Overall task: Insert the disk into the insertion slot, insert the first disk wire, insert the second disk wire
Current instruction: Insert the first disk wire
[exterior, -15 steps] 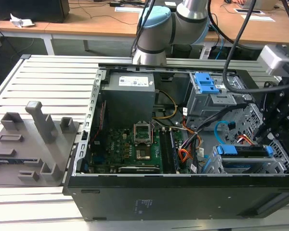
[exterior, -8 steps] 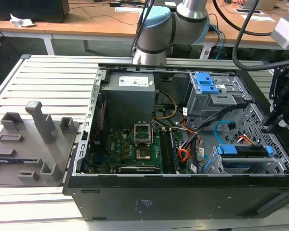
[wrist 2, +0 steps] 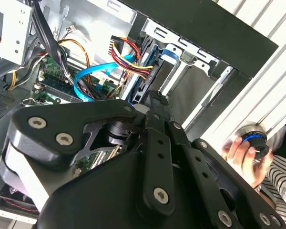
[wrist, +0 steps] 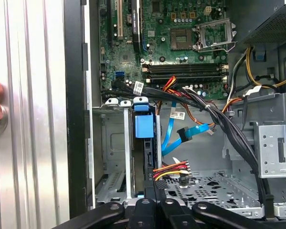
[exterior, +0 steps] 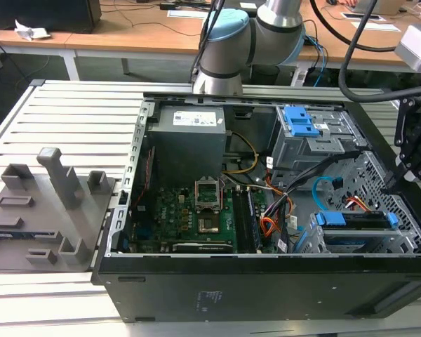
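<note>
Jaws drawn close together, the gripper (wrist: 151, 188) sits at the end of the disk (wrist: 144, 129) in the insertion slot (wrist: 112, 155) — the loose first disk wire (wrist: 174, 169) just beside it could snag.

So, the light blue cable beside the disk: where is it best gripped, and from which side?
Probably at the small plug on the free end of the light blue cable, not the flat ribbon: the plug is stiff, the ribbon bends. Come through the case's open side, into the gap between the disk and the black cable bundle, where the plug hangs free.
</note>
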